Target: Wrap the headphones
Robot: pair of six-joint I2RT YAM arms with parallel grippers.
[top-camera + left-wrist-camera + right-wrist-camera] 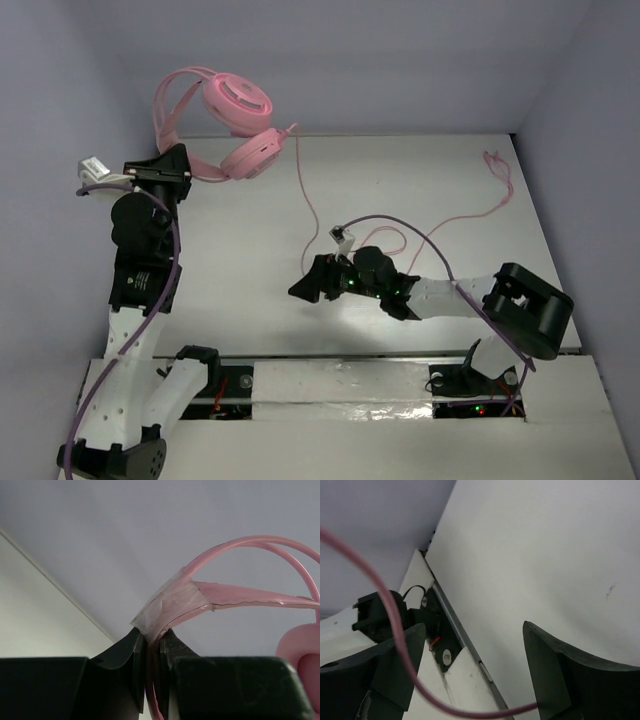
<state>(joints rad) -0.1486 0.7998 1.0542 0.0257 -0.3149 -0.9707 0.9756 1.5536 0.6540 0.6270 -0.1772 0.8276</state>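
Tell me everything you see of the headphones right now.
The headphones are pink plastic, over-ear, with two round padded earcups and a double-band headband patched with clear tape. They hang lifted at the far left, clamped at the headband by the shut left gripper. Their thin cord trails over the table and appears to loop between the open right gripper's fingers.

You have the pink over-ear headphones [235,110] far left above the white table [230,260], their thin pink cord [305,200] running nearward to the mid-table right gripper [308,282], then off far right.
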